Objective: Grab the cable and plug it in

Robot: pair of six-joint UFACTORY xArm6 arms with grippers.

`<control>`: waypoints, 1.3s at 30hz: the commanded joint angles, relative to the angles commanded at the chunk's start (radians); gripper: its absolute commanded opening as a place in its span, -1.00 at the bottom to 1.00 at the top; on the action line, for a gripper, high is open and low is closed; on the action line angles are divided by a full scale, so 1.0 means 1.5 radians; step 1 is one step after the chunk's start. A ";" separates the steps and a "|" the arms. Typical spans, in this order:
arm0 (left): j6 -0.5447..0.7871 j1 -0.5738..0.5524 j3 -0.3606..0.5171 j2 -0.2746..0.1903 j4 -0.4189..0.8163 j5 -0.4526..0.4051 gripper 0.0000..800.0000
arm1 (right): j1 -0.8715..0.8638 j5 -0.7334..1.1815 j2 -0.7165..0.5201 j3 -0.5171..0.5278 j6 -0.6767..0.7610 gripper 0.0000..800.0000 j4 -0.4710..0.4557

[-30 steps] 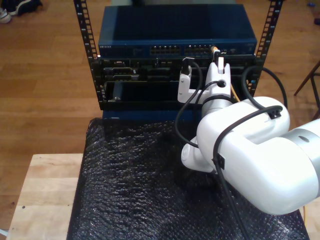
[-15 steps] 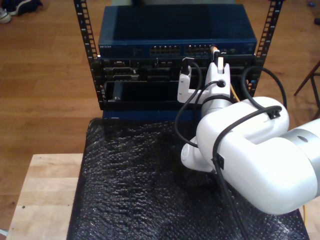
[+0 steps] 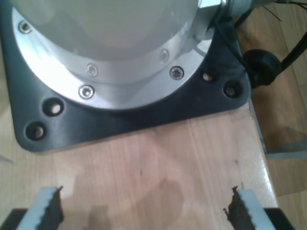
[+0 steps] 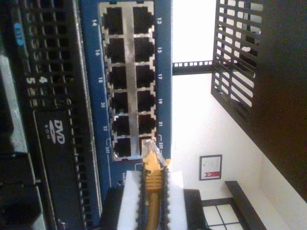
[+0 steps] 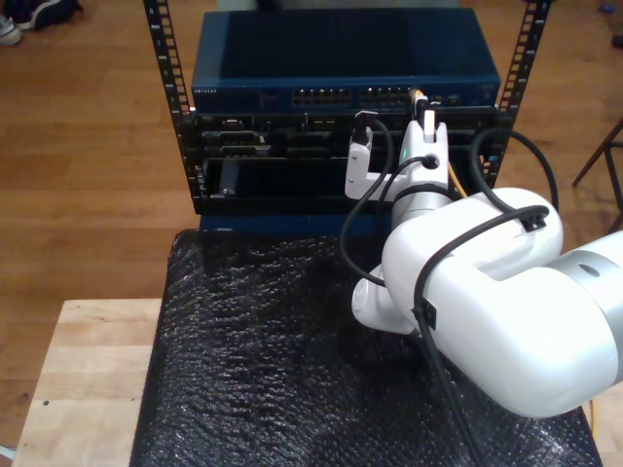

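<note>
Rack-front: cable [image 4: 153, 184] between fingers [image 4: 129, 201]

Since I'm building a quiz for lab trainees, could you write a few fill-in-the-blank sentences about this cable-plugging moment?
1. My second gripper is shut on the ____ cable.
2. The cable's clear plug sits at the port block of the ____ switch.
3. My first gripper has its jaws ____, above a wooden surface.
4. In the exterior view, black ____ wrap covers the table.

Missing words: yellow-orange; blue; open; bubble
</note>
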 joint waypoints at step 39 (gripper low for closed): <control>0.000 0.000 0.000 0.000 0.000 0.000 1.00 | -0.005 0.013 0.014 -0.027 0.001 -1.00 -0.004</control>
